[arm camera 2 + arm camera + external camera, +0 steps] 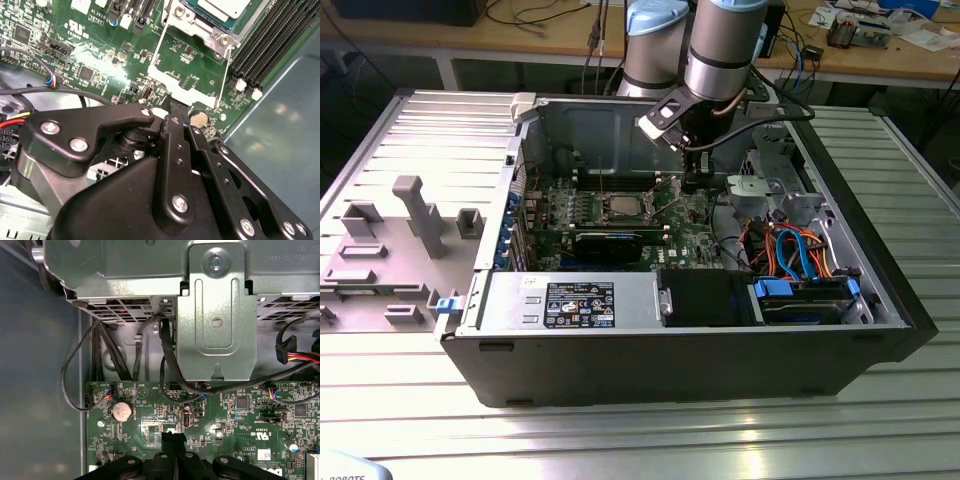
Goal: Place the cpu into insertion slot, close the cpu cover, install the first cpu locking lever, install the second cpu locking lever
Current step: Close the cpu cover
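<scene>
Our gripper (176,110) keeps its jaws clenched on nothing, we judge. The cpu (222,6) already lies in the insertion slot (220,39), beyond the jaw tips. The cpu cover (172,85) stands open just ahead of them. We should press slowly on its frame edge, never the chip.

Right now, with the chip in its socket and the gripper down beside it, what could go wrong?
1. The cpu cover stands open, a thin frame. The shut gripper sits at its free edge, so a push could slip off or bend it.
2. The gripper tip hangs low over the motherboard beside the coin cell battery; a slip might scrape small parts.
3. The cpu lies uncovered, so a jolt might shift it.
</scene>
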Available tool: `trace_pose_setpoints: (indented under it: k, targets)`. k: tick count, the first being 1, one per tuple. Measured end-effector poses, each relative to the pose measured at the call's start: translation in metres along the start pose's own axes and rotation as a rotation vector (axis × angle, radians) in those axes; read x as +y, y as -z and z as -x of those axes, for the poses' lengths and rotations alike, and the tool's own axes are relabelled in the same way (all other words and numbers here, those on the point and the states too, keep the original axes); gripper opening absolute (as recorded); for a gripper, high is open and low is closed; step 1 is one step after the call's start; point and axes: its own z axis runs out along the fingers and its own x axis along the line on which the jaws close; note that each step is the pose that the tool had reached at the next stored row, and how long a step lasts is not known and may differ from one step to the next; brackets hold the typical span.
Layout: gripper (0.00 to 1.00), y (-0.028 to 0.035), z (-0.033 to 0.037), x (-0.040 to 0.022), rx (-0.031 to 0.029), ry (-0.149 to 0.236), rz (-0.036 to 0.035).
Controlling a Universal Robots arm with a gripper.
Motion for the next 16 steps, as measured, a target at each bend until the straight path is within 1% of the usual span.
trace_pose_setpoints:
  k: [8,12,16]
  targets:
    - [0.11,0.0,0.0007,-0.0009,0.0001,0.0,0.0001]
    - [0.11,0.0001,0.0008,-0.0035,-0.0002,0.0,0.0]
    - [0.11,0.0,0.0008,-0.0075,-0.0001,0.0,0.0]
